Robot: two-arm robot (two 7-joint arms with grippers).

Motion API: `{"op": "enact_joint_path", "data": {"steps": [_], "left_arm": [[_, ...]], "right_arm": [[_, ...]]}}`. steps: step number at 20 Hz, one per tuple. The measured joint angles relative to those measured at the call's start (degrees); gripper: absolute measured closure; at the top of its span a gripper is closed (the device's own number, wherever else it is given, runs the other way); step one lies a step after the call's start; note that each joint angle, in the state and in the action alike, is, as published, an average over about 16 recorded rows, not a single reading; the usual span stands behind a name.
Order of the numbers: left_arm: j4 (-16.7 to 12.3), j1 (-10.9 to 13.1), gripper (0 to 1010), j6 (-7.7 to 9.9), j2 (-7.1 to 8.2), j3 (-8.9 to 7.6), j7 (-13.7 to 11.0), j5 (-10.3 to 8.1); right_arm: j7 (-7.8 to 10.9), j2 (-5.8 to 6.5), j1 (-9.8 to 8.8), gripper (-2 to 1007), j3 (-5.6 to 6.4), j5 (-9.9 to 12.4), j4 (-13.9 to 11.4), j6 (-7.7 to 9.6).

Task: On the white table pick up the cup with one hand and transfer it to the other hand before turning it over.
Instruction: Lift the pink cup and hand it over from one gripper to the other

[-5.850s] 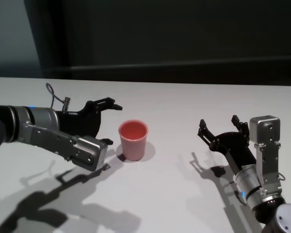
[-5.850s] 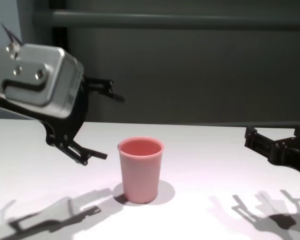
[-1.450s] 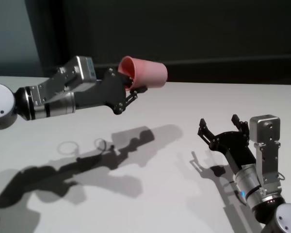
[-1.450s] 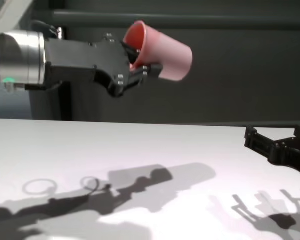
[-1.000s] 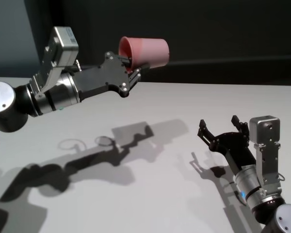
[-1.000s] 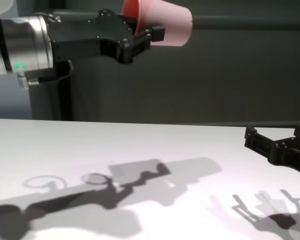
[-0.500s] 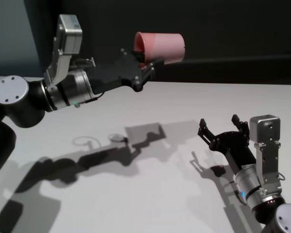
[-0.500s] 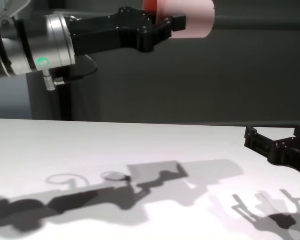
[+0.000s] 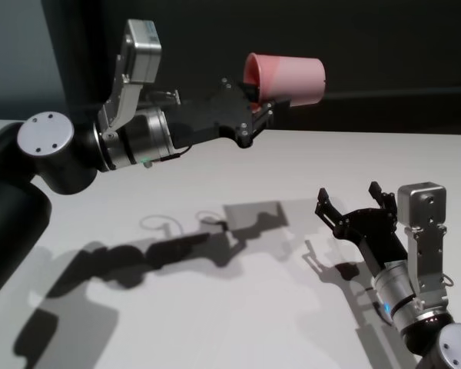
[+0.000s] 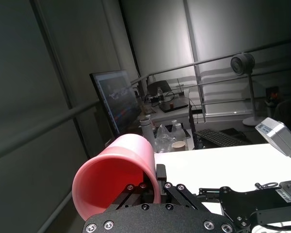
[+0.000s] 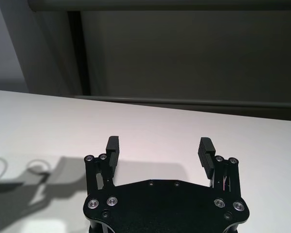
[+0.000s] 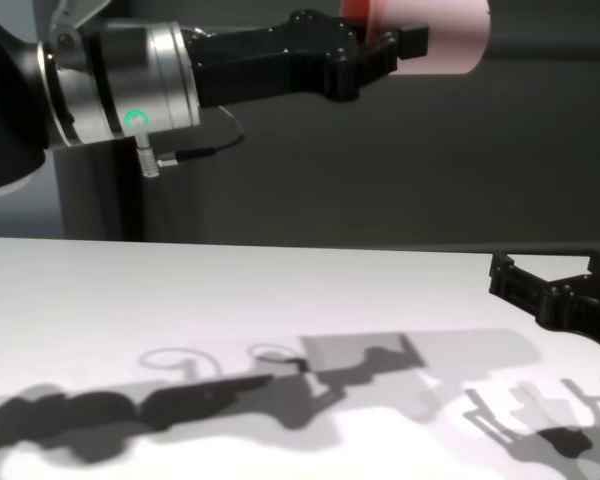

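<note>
The pink cup (image 9: 288,78) lies on its side high above the white table (image 9: 238,307), its base pointing right. My left gripper (image 9: 260,100) is shut on the cup's rim, one finger inside the mouth. The cup also shows in the chest view (image 12: 442,35) and in the left wrist view (image 10: 117,171). My right gripper (image 9: 349,202) is open and empty, low over the table at the right, well below and to the right of the cup; it shows in its own wrist view (image 11: 159,149) and the chest view (image 12: 552,285).
The arm's and cup's shadows (image 9: 215,231) fall across the table's middle. A dark wall (image 9: 292,31) stands behind the table's far edge.
My left arm has carried the cup up and to the right, tipping it onto its side. The right arm has not moved.
</note>
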Motion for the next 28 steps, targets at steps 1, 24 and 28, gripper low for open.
{"op": "enact_joint_path", "data": {"steps": [1,24,28], "left_arm": [[0.11,-0.17,963,0.09,-0.12,0.23,-0.07,-0.05],[0.17,-0.78,964,0.82,-0.31,1.25,-0.09,-0.01],[0.16,-0.75,964,0.74,-0.29,1.22,-0.11,0.03]], "right_arm": [[0.0,0.0,0.0,3,0.0,0.0,0.0,0.0],[2.03,0.29,0.78,3,-0.17,-0.5,-0.69,0.26],[3.55,0.47,0.97,3,0.12,-0.58,-1.88,0.51]]}}
